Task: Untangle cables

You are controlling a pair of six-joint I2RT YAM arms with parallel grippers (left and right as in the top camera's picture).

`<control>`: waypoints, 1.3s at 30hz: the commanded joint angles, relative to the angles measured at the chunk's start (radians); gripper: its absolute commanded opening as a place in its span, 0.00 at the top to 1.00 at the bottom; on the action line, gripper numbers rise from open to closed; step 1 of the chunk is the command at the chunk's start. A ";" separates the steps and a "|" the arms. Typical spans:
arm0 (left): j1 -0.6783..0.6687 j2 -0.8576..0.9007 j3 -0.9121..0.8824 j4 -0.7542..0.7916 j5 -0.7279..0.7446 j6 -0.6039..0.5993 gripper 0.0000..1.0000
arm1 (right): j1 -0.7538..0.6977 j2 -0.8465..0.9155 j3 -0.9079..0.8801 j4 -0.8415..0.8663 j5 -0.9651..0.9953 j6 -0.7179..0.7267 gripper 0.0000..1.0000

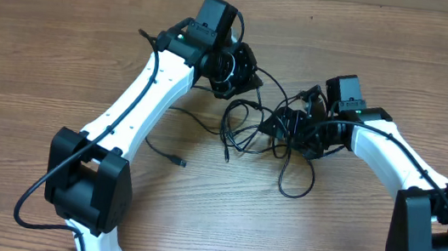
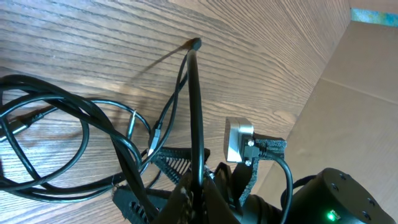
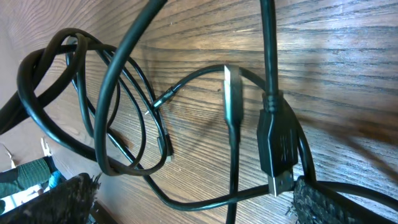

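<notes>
Your left gripper (image 2: 194, 186) is pinched closed on one strand of the cables (image 1: 246, 120) — that strand runs straight up across the table (image 1: 37, 43). Your right gripper (image 3: 193, 196) is spread wide, fingers (image 3: 78, 193) straddling slack loops and a black plug (image 3: 277, 146). The tangle sits mid-table between both grippers — one loose end (image 1: 175, 160) lies out toward your left.

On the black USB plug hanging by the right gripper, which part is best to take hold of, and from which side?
Probably the black moulded body of the USB plug, not its metal tip: it is stiff and broader than the cords. It seems to hang in the air by its cord, so the open right gripper would come from the side, its fingers across the body's width.
</notes>
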 commanded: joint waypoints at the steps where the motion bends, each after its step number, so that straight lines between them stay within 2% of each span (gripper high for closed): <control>1: -0.002 -0.016 0.018 -0.005 -0.026 -0.006 0.96 | 0.004 -0.010 -0.005 0.003 0.006 0.004 0.00; 9: -0.002 -0.016 0.018 -0.004 -0.045 -0.005 0.96 | 0.004 -0.010 -0.005 0.003 0.006 0.004 0.00; 16: -0.001 -0.016 0.018 0.009 -0.051 0.055 0.96 | 0.004 -0.010 -0.005 0.003 0.006 0.004 0.00; 39: -0.001 -0.016 0.018 0.046 -0.049 0.054 0.96 | 0.004 -0.010 -0.005 0.003 0.006 0.004 0.00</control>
